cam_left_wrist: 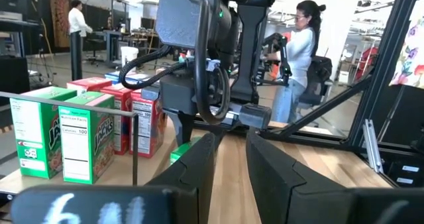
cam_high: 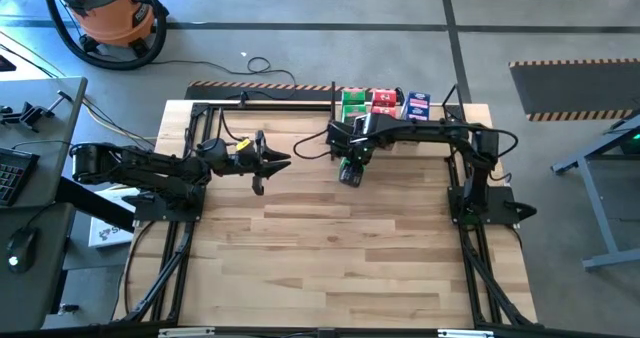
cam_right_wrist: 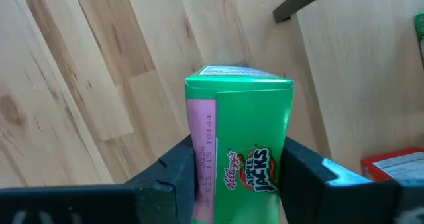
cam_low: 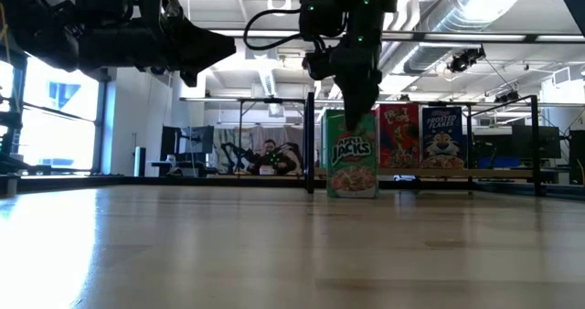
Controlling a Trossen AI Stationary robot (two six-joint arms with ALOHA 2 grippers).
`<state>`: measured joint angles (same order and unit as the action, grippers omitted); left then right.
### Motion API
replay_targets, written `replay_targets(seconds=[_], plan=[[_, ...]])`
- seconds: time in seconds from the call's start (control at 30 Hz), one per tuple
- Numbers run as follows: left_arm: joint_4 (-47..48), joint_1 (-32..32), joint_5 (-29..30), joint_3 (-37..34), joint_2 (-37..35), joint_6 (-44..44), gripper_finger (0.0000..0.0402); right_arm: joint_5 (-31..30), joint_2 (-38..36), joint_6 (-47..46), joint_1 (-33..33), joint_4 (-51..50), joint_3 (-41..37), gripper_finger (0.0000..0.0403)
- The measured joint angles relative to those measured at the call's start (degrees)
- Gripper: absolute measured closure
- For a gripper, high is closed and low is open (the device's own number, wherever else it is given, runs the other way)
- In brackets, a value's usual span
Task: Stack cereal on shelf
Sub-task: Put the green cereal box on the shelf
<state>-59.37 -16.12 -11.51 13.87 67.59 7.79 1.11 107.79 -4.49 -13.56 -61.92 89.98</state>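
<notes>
Right wrist view: green cereal box (cam_right_wrist: pixel 240 144) between right gripper's (cam_right_wrist: pixel 242 174) jaws.

- Bench (cam_high: pixel 330 258): pale wood planks, light tan with darker grain streaks.
- Green cereal box (cam_low: pixel 353 154) standing on the bench: bright green, white lettering outlined in red, picture of orange and green cereal rings; a pink side strip with dark print shows in the right wrist view.
- Shelf (cam_high: pixel 300 102): thin black rods.
- Boxes on the shelf: green boxes (cam_high: pixel 353 102), red boxes (cam_high: pixel 384 102), a blue box (cam_high: pixel 418 104) with white print.
- Right gripper (cam_right_wrist: pixel 238 171): dark, near-black fingers.
- Left gripper (cam_high: pixel 268 162): black, with a yellow patch just behind it.
- Shop vacuum (cam_high: pixel 105 13): orange body, black hose.
- Floor (cam_high: pixel 300 28): grey, with black-and-yellow striped tape.
</notes>
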Motion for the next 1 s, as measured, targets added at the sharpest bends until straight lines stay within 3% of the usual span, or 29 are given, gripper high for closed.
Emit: replay_targets(seconds=[0.17,0.5,0.67,1.0], plan=[[0.0,0.0,0.0,0.0,0.0,0.1,0.0323,0.0,0.0,2.8,0.0,-3.3,4.0,0.0256],[1.7,0.0,0.0,0.0,0.0,0.8,0.0323,-4.6,-0.1,20.1,-3.9,-9.7,14.2,0.0256],[1.7,0.0,0.0,0.0,0.0,1.1,0.0323,-5.1,-0.1,26.1,-7.6,-9.9,13.8,0.0256],[1.7,0.0,0.0,0.0,0.0,1.1,0.0323,-5.4,-0.1,29.6,-10.1,-6.2,11.3,0.0256]])
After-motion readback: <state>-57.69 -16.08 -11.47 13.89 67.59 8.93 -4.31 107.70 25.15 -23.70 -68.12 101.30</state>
